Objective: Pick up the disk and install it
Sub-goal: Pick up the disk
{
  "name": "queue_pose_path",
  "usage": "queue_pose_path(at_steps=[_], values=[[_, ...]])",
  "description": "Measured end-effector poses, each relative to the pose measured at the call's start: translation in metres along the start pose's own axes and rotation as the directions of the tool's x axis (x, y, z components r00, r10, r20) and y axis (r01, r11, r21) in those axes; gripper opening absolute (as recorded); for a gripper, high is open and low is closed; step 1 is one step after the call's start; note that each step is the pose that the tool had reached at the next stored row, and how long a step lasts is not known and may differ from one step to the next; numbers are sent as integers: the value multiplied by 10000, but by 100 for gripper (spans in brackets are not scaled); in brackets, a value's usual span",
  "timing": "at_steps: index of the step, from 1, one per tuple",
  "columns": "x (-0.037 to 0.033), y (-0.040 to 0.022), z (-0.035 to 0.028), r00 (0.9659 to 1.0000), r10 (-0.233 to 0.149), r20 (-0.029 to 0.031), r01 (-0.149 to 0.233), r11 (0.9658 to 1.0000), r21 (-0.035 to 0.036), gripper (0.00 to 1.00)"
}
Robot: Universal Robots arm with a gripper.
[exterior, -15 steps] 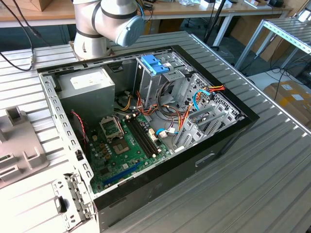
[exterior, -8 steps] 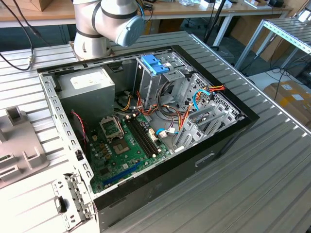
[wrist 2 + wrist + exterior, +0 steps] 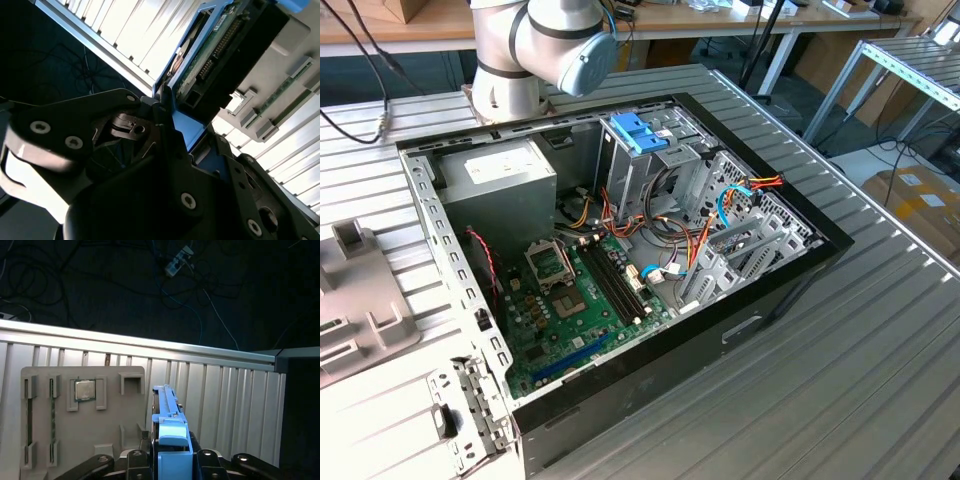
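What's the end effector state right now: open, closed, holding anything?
End effector: closed on the disk, clamped on its light-blue carrier, as seen in both wrist views.

The ribbed metal table (image 3: 880, 380) beneath me was grey, and its slats caught bright light. Beyond its far edge ran a long wooden bench (image 3: 720, 22) on white legs. Off the table's corner, toward the exterior view's right, stood a second metal-framed table (image 3: 920, 65), with a cardboard box (image 3: 920, 205) on the pale floor (image 3: 865, 155) nearby. In the first wrist view, the ground past the table's rim lay dark, strewn with cables (image 3: 200, 320).
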State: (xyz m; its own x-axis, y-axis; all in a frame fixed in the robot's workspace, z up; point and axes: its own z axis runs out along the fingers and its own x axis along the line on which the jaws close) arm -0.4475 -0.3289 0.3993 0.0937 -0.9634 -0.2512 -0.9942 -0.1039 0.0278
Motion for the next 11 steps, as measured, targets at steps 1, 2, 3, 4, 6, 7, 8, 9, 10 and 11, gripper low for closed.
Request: queue_pose_path(at_steps=[1,2,3,4,6,7,8,9,10,11], values=[[-3,0,-12,10000,-1,24,1,10000,3,37],[-6,1,-23,10000,-3,46,3,10000,5,37],[-8,1,-34,10000,-4,68,4,10000,6,37],[-10,1,-38,10000,-5,81,4,10000,8,37],[-13,1,-52,9999,-7,121,7,10000,12,37],[-15,2,-57,9999,-8,137,8,10000,14,37],[-16,2,-65,9999,-9,164,9,10000,16,37],[-19,2,-73,9998,-11,195,11,10000,18,37],[-20,2,-78,9998,-11,210,11,10000,19,37],[-21,2,-83,9997,-12,228,12,10000,21,37]])
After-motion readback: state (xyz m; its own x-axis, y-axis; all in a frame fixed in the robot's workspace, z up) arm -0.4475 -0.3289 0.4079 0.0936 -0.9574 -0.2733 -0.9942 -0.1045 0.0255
